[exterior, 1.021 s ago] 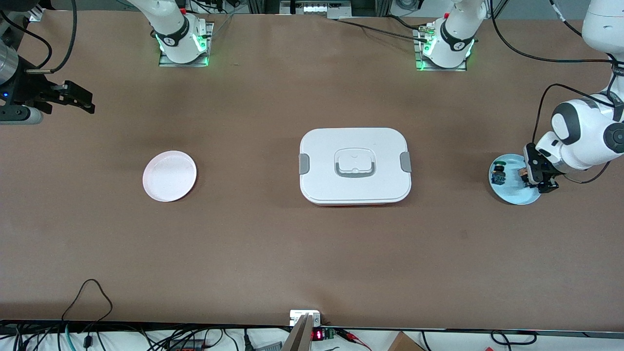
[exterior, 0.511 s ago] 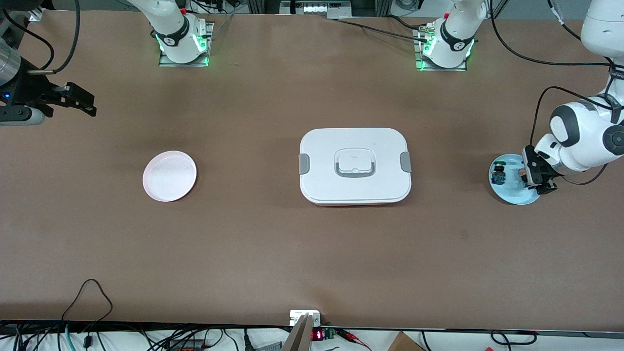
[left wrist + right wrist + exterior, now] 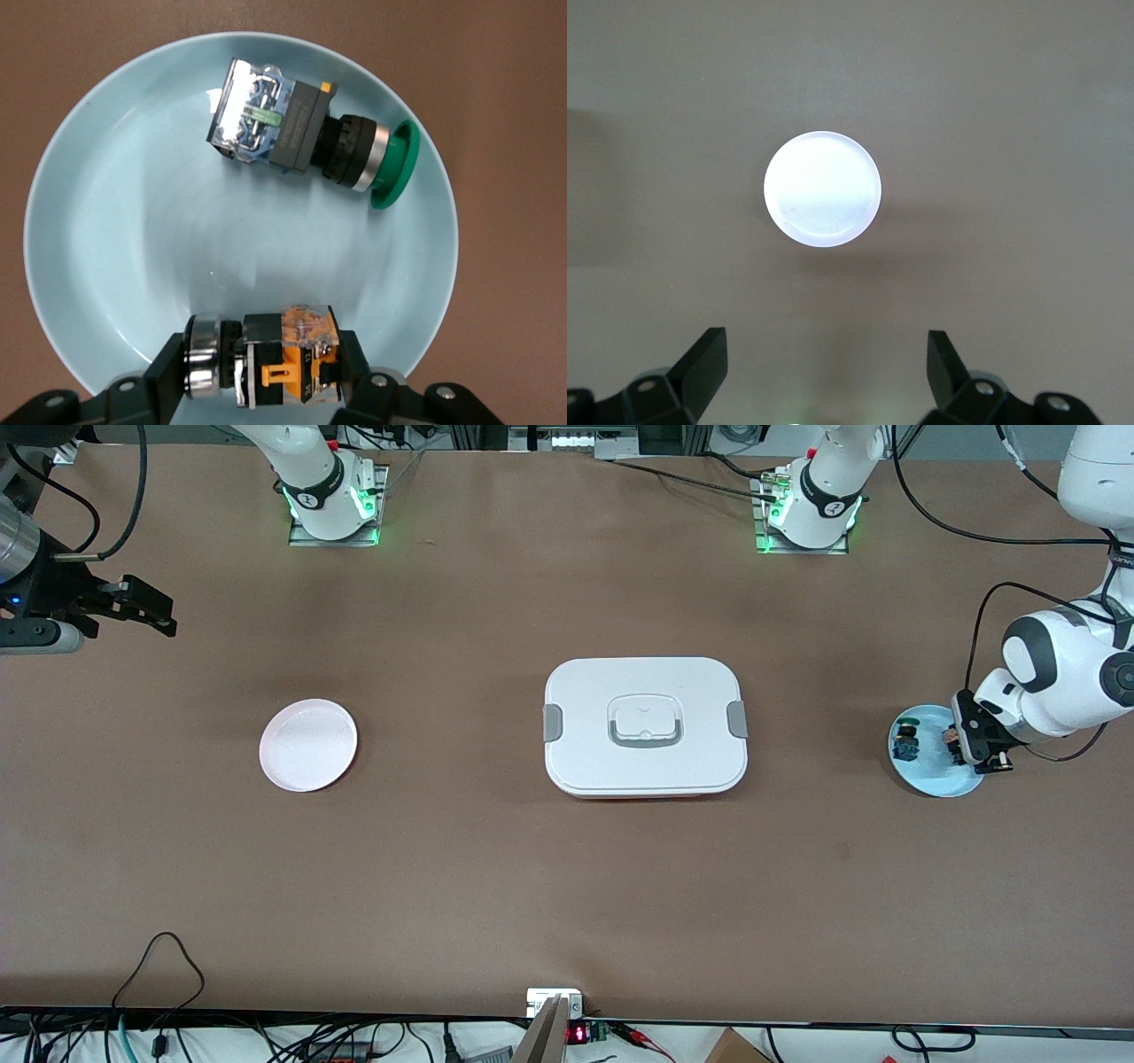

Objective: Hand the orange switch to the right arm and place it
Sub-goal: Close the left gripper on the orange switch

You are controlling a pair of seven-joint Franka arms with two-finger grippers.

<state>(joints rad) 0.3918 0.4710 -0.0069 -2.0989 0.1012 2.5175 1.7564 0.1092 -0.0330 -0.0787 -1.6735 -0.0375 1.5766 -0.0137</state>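
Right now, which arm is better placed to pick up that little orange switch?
The left. Its left gripper is down at the blue plate, fingers either side of the orange switch. The right gripper waits open above the table's right-arm end, well away.

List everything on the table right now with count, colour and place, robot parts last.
orange switch: 1, black and silver body with orange parts, on the light blue plate, between the left end effector's fingers
green-capped switch: 1, green cap, dark and clear body, lying on the same plate beside the orange switch
light blue plate: 1, at the left arm's end of the table
white plate: 1, toward the right arm's end of the table
lidded box: 1, white with grey latches and handle, mid-table
left end effector: 1, black, down on the light blue plate, shut on the orange switch
right end effector: 1, black, open, waiting over bare table
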